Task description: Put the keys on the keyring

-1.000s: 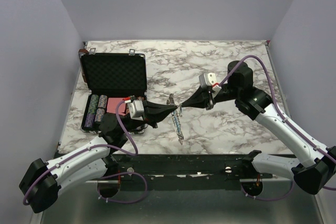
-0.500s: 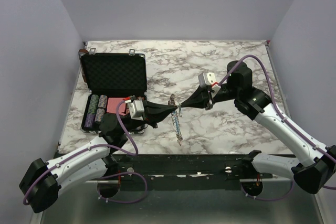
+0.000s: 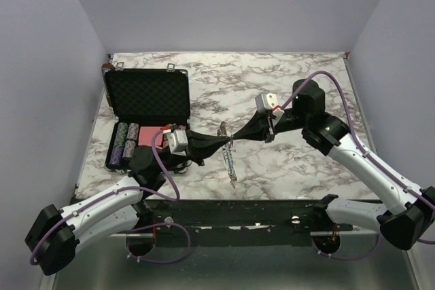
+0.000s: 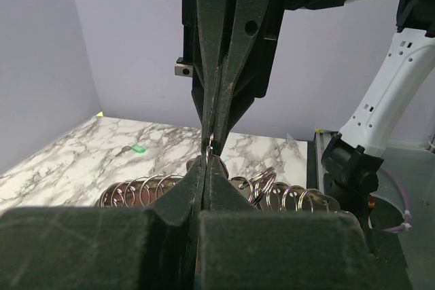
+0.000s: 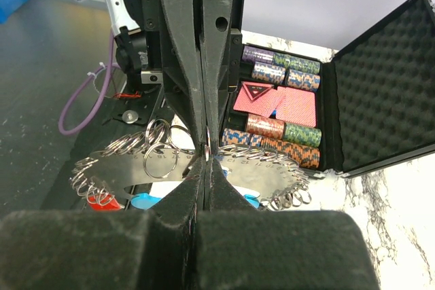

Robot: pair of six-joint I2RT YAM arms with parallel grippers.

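Keyring [image 3: 229, 161], a long chain of split rings, is held up well above the marble table [image 3: 306, 168] at the tips of the left gripper [image 3: 224, 142] and right gripper [image 3: 238, 136], which meet tip to tip at its far part, each with jaws pressed together. A small metal loop [image 4: 211, 146] shows at the junction; whether both truly pinch it cannot be told. Judged step: working a ring open; next a key must be fetched, the green key [image 4: 136, 148] lying well apart.

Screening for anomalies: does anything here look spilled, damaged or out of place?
Nothing spilled or damaged. One tiny green-headed key lies alone on the marble-patterned table, apart from the long chain of metal rings.
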